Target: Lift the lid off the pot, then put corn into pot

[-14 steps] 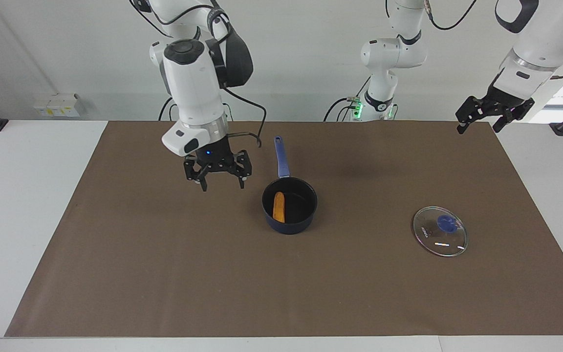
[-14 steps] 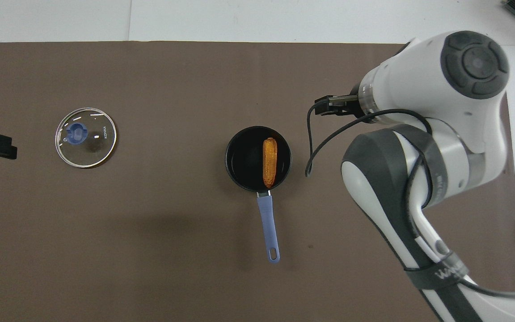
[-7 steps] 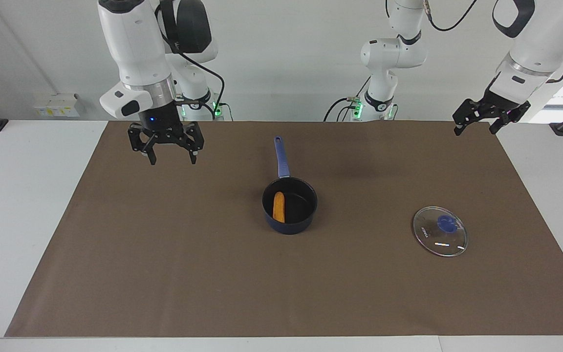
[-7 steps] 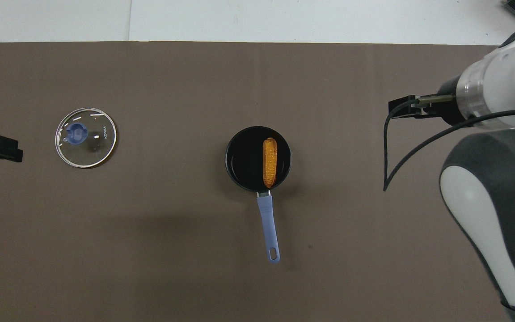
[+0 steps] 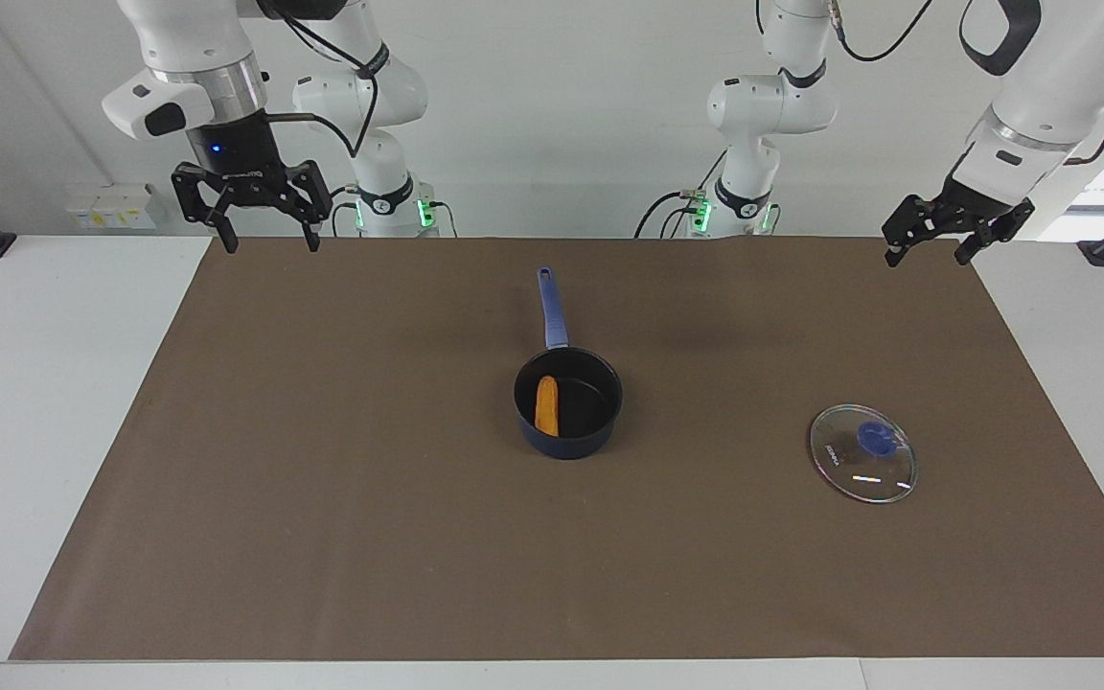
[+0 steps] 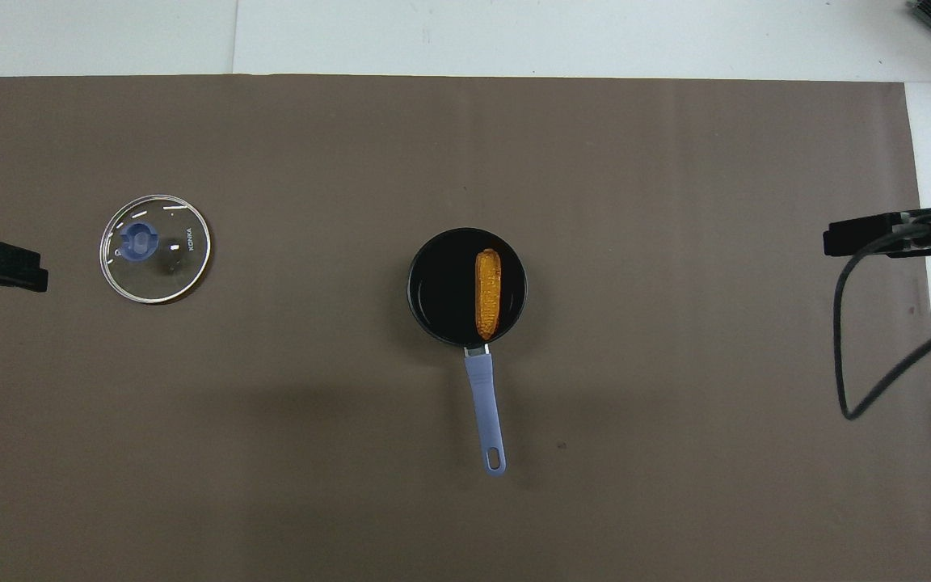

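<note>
Right hand: raised over the brown mat's corner at the right arm's end of the surface, fingers spread wide, holding nothing.
Left hand: up over the mat's corner at the left arm's end, fingers apart and empty.
Pot: mid-mat, uncovered, handle pointing toward the robots.
Corn: lying inside the pot (along the wall).
Lid: flat on the mat, knob up, well apart from the pot, toward the left arm's end.
</note>
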Motion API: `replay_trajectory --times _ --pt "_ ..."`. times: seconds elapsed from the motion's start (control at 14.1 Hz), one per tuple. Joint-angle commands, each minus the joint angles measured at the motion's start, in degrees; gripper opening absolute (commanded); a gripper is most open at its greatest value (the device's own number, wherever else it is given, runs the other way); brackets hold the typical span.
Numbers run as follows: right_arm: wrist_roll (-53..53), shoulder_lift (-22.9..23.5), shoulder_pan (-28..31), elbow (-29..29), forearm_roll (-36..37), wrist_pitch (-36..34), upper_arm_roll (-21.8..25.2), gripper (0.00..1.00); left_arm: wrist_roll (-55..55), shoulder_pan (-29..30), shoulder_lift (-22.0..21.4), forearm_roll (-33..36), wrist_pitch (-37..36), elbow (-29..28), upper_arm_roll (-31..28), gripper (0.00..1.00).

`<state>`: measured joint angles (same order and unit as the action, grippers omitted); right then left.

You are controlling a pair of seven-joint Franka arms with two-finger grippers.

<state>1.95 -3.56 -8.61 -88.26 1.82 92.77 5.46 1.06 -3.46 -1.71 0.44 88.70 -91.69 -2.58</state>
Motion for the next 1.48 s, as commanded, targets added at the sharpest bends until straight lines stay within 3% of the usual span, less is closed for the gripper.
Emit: replay_trajectory --times 0.0,0.57,0.71,1.41 --pt "-1.69 -1.09 3.32 -1.03 -0.67 -1.45 0.33 1.0 -0.36 -0.85 -1.45 -0.26 0.34 -1.03 -0.67 1.0" --pt "-8.01 -1.62 3.51 -1.03 -0.67 -7.33 1.39 1.0 -0.45 -0.06 -1.45 -0.17 0.42 -1.03 -1.46 1.0" --pt "-8.89 -2.06 3.6 -1.38 -0.67 -6.99 3.23 1.0 -0.45 0.21 -1.37 -0.17 0.42 -1.03 -1.46 1.0" --pt "-8.72 -1.88 4.83 -1.3 -0.67 -5.32 3.5 1.0 -0.36 0.21 -1.37 -0.17 0.42 -1.03 -1.46 1.0"
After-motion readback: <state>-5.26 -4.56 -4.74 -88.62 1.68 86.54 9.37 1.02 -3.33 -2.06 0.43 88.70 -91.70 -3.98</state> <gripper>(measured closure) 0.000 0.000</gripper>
